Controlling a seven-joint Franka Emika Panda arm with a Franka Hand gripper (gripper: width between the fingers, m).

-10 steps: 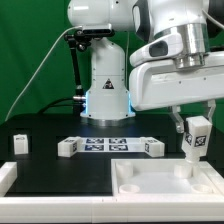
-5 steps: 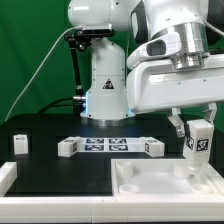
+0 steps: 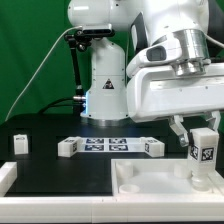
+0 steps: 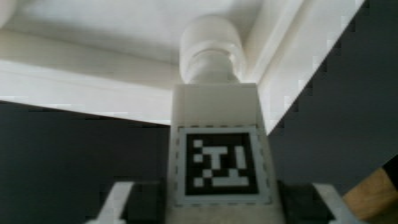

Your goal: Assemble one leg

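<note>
My gripper [image 3: 204, 140] is shut on a white leg [image 3: 204, 152] with a black-and-white tag on its face. It holds the leg upright over the right end of the large white tray-like piece [image 3: 150, 178], with the leg's lower end at or in a corner recess. In the wrist view the leg [image 4: 219, 140] fills the middle, its round tip pointing into the tray's white corner [image 4: 285, 60], with a finger [image 4: 121, 200] on each side. Three more legs lie on the table: one at the exterior view's left [image 3: 19, 143], two by the marker board [image 3: 68, 147] [image 3: 152, 147].
The marker board [image 3: 108, 145] lies flat mid-table between two loose legs. The robot's base [image 3: 105, 95] stands behind it. A white block [image 3: 5, 172] sits at the front edge on the exterior view's left.
The gripper has carried the leg toward the exterior view's camera, from above the tray's rim to its right corner.
</note>
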